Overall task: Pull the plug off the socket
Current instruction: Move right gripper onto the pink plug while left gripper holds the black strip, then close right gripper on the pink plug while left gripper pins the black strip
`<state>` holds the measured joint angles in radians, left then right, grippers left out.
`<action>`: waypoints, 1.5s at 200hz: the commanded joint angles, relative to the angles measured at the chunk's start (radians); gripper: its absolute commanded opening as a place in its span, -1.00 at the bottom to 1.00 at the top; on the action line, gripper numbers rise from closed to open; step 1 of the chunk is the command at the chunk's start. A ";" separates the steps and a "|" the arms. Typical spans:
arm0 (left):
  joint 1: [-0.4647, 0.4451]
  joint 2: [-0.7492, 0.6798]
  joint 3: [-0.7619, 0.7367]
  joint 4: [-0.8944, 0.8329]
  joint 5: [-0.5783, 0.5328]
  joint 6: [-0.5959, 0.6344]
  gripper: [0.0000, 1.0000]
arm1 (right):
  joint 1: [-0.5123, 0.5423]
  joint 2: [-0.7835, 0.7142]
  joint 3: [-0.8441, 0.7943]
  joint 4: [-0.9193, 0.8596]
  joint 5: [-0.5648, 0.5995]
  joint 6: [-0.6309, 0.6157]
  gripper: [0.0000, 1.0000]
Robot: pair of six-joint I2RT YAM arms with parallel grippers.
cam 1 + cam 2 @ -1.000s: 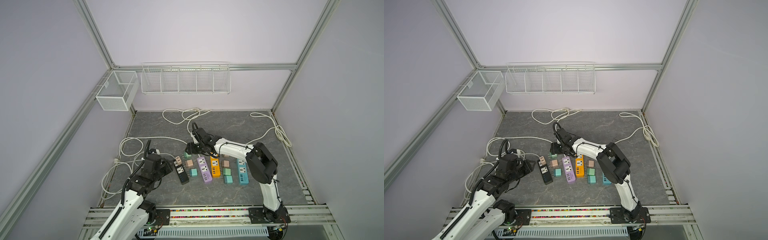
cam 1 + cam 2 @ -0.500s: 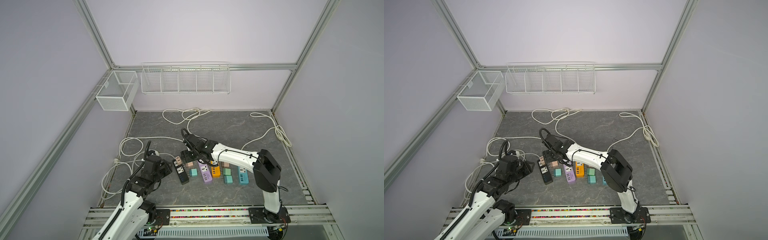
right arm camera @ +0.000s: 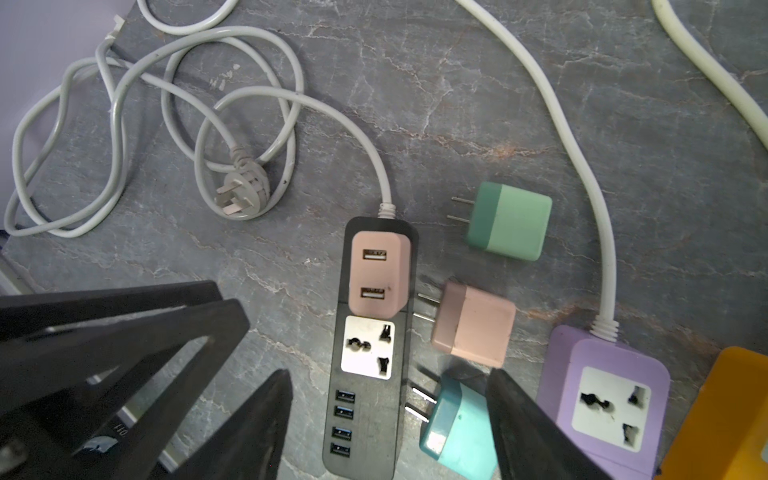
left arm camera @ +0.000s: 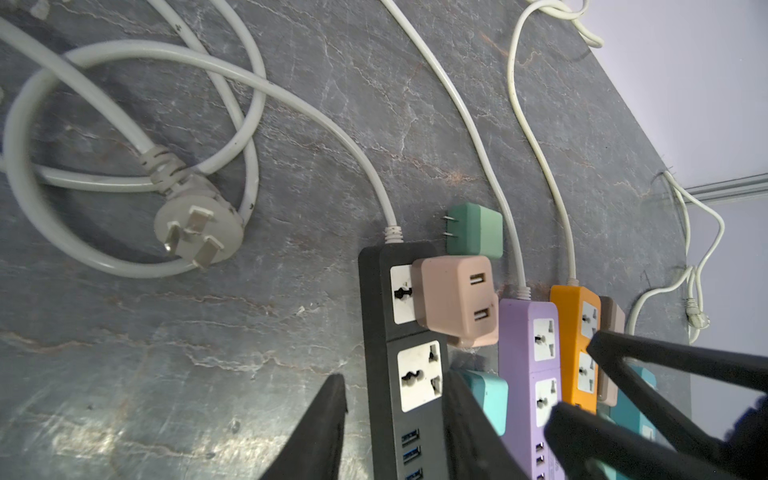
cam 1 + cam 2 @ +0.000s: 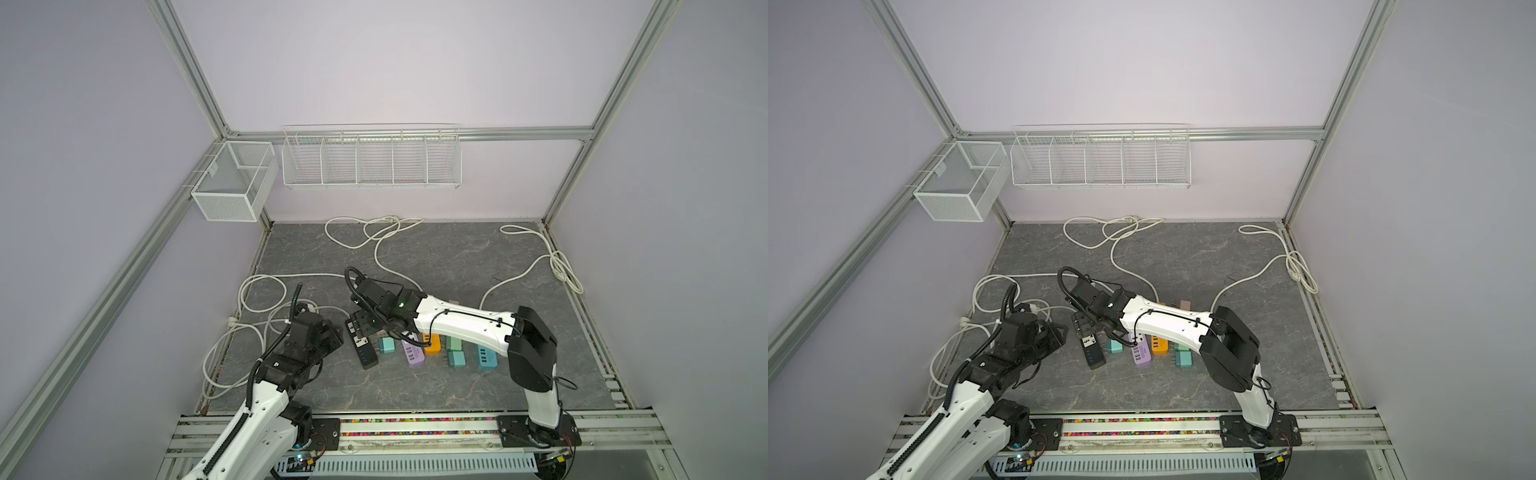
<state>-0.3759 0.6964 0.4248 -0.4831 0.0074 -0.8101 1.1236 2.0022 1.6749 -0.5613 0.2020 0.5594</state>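
In both top views the black power strip [image 5: 365, 353] lies on the grey tabletop [image 5: 415, 386] at the left end of a row of coloured strips. Its cord end points toward the back wall. The right fingers [image 5: 360, 328] hang over that cord end and hide the plug. The left fingers [image 5: 1055, 332] sit near the strip's left side, apart from it.

In the left wrist view the pink plug [image 4: 455, 299] sits in the strip's socket nearest the cord, covering part of the white socket face. The left fingers [image 4: 324, 428] stand partly open with nothing between them but air. The strip shows in the gap, lower down.

The right wrist view looks down on the pink plug [image 3: 376, 274]. It is a pale, rounded block whose long axis runs along the black power strip [image 3: 370, 415], and its two USB slots face upward in a line. The prongs are out of sight. The right fingers [image 3: 266, 428] are spread wide and grip nothing. A second pink adapter [image 3: 473, 330] lies loose just beside the strip.
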 commanded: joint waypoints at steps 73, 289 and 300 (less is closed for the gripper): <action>0.042 0.150 -0.067 0.219 0.081 -0.065 -0.30 | 0.011 0.143 0.130 -0.056 0.062 -0.034 0.44; 0.057 0.356 -0.160 0.464 0.208 -0.107 -0.41 | -0.002 0.296 0.256 -0.099 0.074 -0.084 -0.15; 0.057 0.363 -0.161 0.443 0.206 -0.110 -0.43 | -0.001 0.298 0.258 -0.099 0.070 -0.085 -0.17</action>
<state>-0.3252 1.0416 0.2802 -0.0380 0.2070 -0.9119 1.1271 2.2856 1.9087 -0.6392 0.2687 0.4877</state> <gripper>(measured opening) 0.292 0.425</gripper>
